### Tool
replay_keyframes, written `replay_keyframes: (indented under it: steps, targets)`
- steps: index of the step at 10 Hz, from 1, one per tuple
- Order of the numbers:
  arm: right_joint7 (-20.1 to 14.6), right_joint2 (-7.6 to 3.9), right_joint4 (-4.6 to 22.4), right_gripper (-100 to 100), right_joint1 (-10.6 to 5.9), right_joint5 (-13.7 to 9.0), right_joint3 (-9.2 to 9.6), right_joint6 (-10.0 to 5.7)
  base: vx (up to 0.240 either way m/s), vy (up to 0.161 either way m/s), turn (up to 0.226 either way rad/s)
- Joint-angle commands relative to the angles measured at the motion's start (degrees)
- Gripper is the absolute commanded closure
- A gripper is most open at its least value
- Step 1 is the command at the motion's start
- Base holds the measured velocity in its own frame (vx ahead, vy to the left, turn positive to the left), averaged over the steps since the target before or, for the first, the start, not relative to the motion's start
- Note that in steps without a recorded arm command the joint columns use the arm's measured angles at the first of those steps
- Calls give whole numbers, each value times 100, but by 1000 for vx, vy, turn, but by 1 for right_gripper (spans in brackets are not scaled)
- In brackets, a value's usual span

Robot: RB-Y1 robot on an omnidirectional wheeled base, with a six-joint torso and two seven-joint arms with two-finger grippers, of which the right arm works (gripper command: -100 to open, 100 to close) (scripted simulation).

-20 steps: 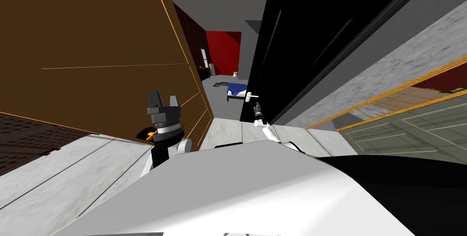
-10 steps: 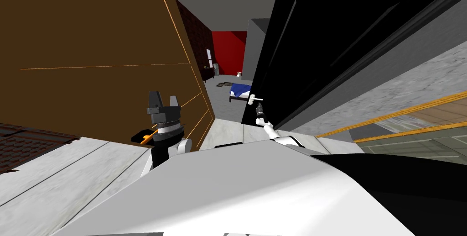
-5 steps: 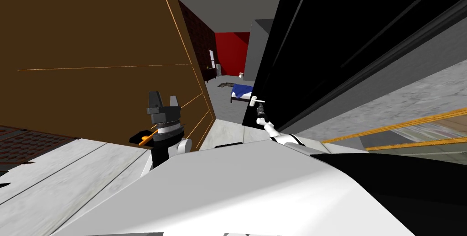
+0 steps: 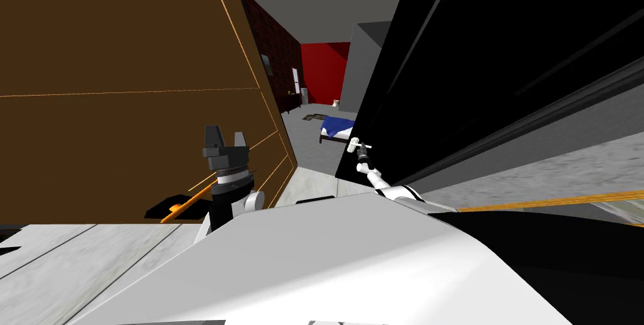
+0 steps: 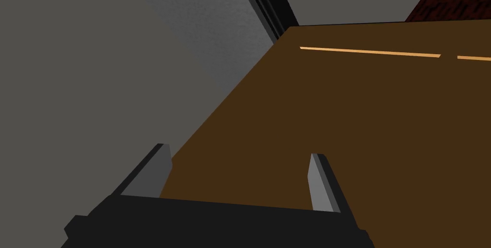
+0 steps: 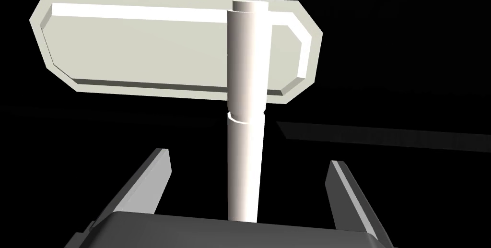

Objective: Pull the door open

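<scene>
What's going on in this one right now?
The right gripper is at the white lever handle of the black door. The lever sits between its jaws, which stand open, clear of it. The door is ajar, a bed visible past its edge. The left gripper is idle, jaws open, beside a brown panel.

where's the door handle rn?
White handle sits at the edge of the black door, right of centre in the head view, between the open fingers of the right gripper, touching neither.

White handle [image 6: 245,163] between parted jaws
</scene>
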Motion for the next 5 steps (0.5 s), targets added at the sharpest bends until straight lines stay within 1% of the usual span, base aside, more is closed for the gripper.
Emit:
replay_keyframes:
  steps: [1, 2, 3, 4, 5]
  targets:
    - [-31, -54, 4, -100, 34, -20, -37, -4, 179, -69, 71]
    - [-56, -87, 19, -100, 52, -28, -51, -16, 192, -50, 64]
    - [-52, -66, 12, -100, 49, -21, -37, -25, 89, -25, 16]
    - [-52, -66, 12, 100, 49, -21, -37, -25, -13, 3, -10]
    - [-52, -66, 12, 100, 49, -21, -37, -25, -29, 7, -3]
